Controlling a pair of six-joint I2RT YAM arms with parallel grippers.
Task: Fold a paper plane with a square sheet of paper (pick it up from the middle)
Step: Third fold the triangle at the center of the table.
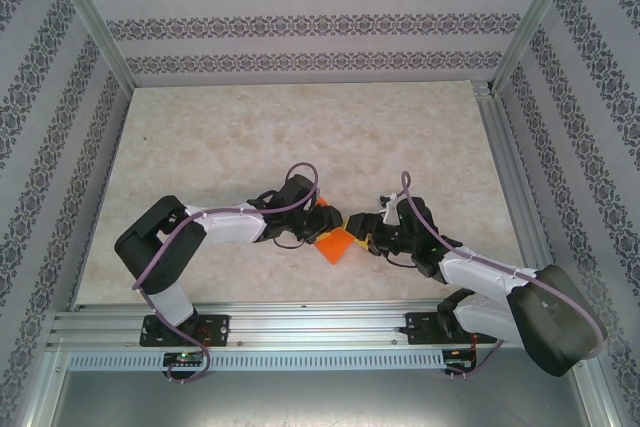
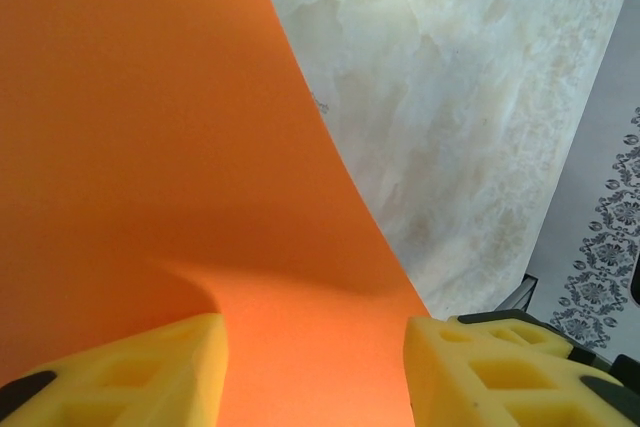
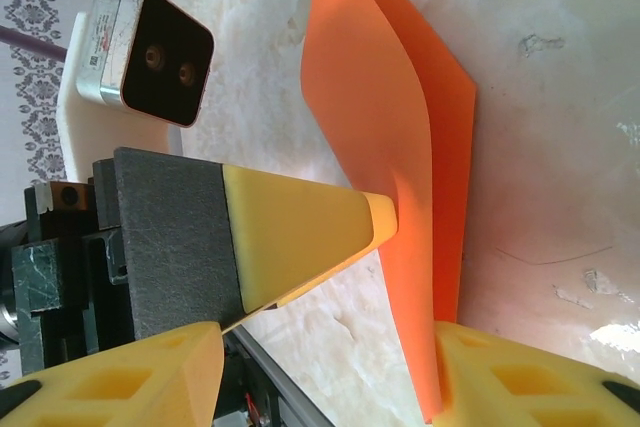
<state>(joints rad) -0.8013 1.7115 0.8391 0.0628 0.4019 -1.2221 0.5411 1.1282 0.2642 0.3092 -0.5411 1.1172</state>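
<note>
Yellow fingers (image 2: 150,372) of the left gripper (image 2: 315,382) sit closest in the left wrist view, one at each bottom corner. They are spread apart, and the orange paper (image 2: 150,127) runs up through the gap between them. The paper bends like a slide (it is not flat) and covers the left side of that view. Beside it is the pale surface (image 2: 450,97), which looks like stone.

In the right wrist view, the right gripper (image 3: 320,387) is spread wide too. The bottom edge of the paper comes down between its two fingers (image 3: 130,377), just beside the one on the right. I cannot tell if it touches that finger. Here the paper shows two layers standing up from the surface, close together, with a small gap between them at the top. One yellow finger of the left gripper reaches in from the left, and its tip touches the front layer. Neither gripper is pinching the paper.

From above, the left arm (image 1: 190,232) and the right arm (image 1: 500,282) bend in toward each other. They meet near the middle of the surface, closer to the near edge. The paper is right between the two grippers. One pointed corner sticks out toward the metal rail (image 1: 300,322) where the arms are bolted. Walls (image 1: 300,22) with a grey flower pattern stand around the surface.
</note>
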